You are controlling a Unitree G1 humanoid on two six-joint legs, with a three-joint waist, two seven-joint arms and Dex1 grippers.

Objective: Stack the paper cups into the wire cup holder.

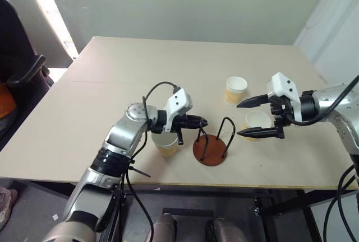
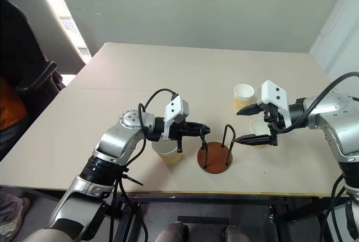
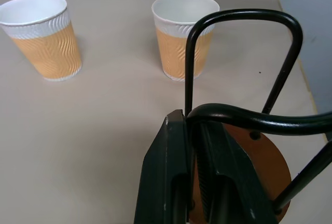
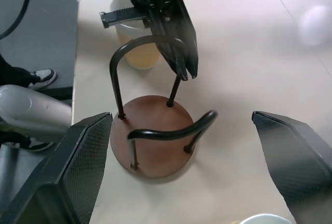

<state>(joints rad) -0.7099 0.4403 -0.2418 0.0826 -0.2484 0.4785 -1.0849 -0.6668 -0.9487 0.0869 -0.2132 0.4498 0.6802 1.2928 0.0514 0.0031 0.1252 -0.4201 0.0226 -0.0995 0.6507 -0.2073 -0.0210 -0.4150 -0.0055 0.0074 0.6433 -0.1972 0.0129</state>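
No lettering to read anywhere on the table.

The paper cups (image 3: 44, 37) carry only a wavy embossed pattern on their tan sides, with no brand or print; the wire cup holder (image 1: 211, 148) beside them has a plain reddish-brown base with no label, and the white housings on the two arms show only small dark screw holes, no numbers or signs that can be made out.
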